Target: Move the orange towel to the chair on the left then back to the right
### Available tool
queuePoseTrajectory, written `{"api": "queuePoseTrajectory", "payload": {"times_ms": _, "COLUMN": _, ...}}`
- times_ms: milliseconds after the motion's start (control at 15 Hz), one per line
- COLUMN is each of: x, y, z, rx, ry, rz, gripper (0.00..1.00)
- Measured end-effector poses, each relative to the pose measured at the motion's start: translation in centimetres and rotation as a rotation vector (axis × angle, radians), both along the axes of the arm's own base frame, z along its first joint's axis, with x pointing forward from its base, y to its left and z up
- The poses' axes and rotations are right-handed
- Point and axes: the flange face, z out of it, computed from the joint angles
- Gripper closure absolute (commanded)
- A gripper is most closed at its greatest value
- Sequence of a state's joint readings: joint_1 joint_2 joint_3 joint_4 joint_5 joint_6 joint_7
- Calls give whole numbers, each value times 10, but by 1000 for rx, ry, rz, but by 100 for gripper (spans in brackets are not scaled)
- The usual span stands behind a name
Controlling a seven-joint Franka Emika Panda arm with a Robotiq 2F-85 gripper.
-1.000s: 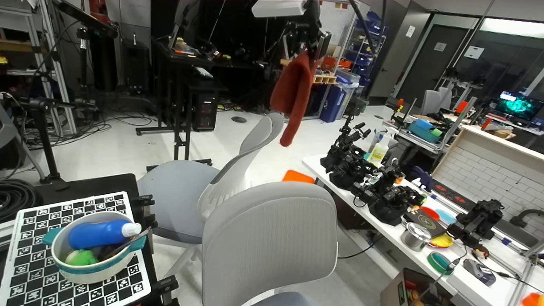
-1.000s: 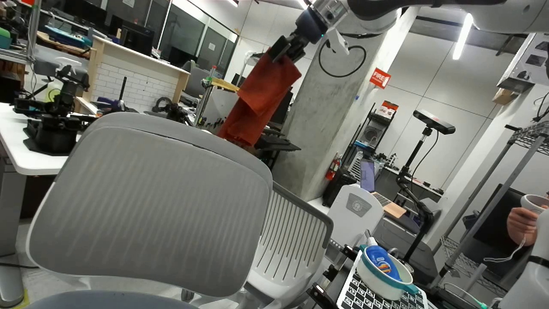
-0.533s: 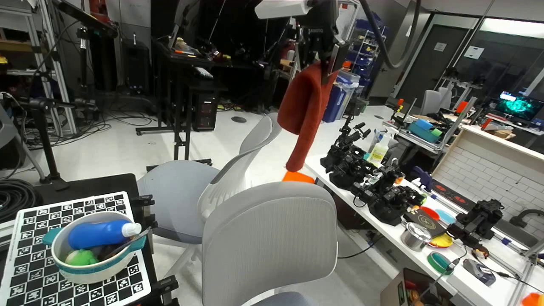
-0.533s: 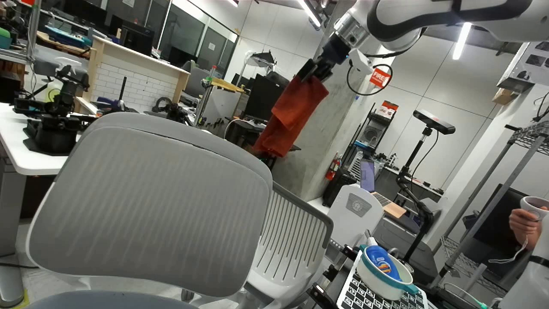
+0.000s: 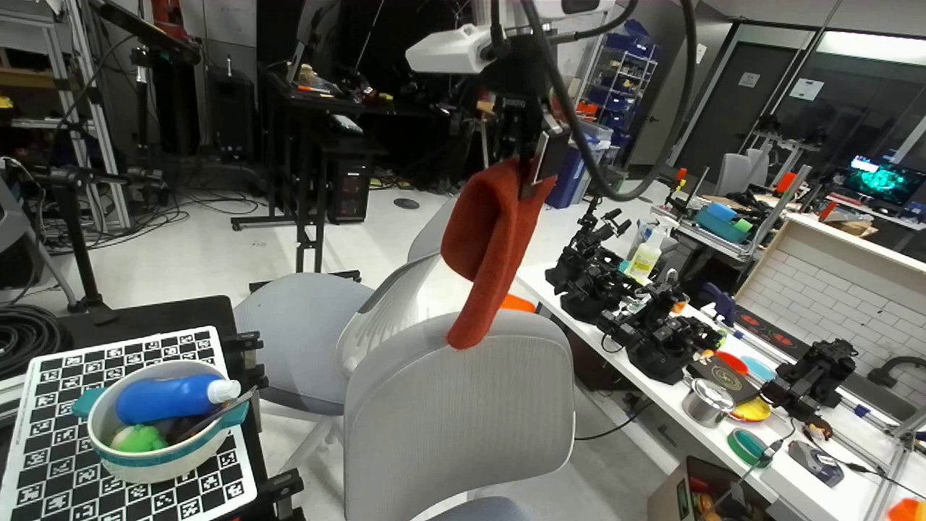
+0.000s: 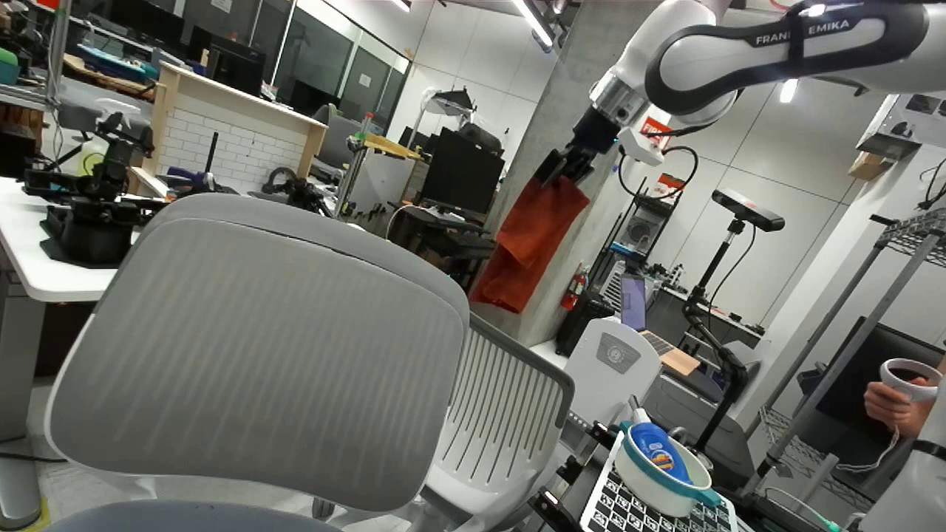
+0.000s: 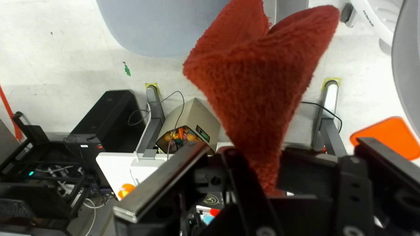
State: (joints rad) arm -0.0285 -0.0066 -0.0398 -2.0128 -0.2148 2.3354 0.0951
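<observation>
The orange-red towel (image 5: 486,242) hangs folded from my gripper (image 5: 518,175), which is shut on its upper end. It also hangs in the air in an exterior view (image 6: 533,244) and fills the middle of the wrist view (image 7: 262,85). The near grey chair's back (image 5: 463,412) stands below; the towel's lower end overlaps its top edge in that view, and I cannot tell if they touch. A second chair with a slatted back (image 6: 510,399) stands beside it; its grey seat (image 5: 304,325) shows. In the wrist view, a grey-blue seat (image 7: 157,26) lies partly behind the towel.
A black stand with a patterned board (image 5: 58,434) holds a bowl (image 5: 152,467) with a blue bottle (image 5: 170,399). A white table (image 5: 629,376) with black devices (image 5: 600,289) stands beside the chairs. A hand (image 6: 890,410) holds a controller at the edge.
My gripper has come lower, carrying the towel. In an exterior view it swung right, then back left toward the near chair's back; in an exterior view it moved right and down.
</observation>
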Motion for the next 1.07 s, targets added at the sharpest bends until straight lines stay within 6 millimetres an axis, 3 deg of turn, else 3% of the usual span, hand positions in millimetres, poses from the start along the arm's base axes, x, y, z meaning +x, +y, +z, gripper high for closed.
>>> {"api": "queuePoseTrajectory", "payload": {"times_ms": 267, "x": -4, "y": 4, "z": -43, "rx": -15, "ry": 66, "rz": -17, "gripper": 100}}
{"api": "queuePoseTrajectory", "payload": {"times_ms": 600, "x": 6, "y": 32, "z": -87, "rx": -27, "ry": 103, "rz": 2, "gripper": 100}}
{"api": "queuePoseTrajectory", "payload": {"times_ms": 800, "x": 9, "y": 56, "z": -100, "rx": -23, "ry": 110, "rz": 29, "gripper": 100}}
{"api": "queuePoseTrajectory", "payload": {"times_ms": 1067, "x": 13, "y": 86, "z": -97, "rx": -19, "ry": 86, "rz": 78, "gripper": 97}}
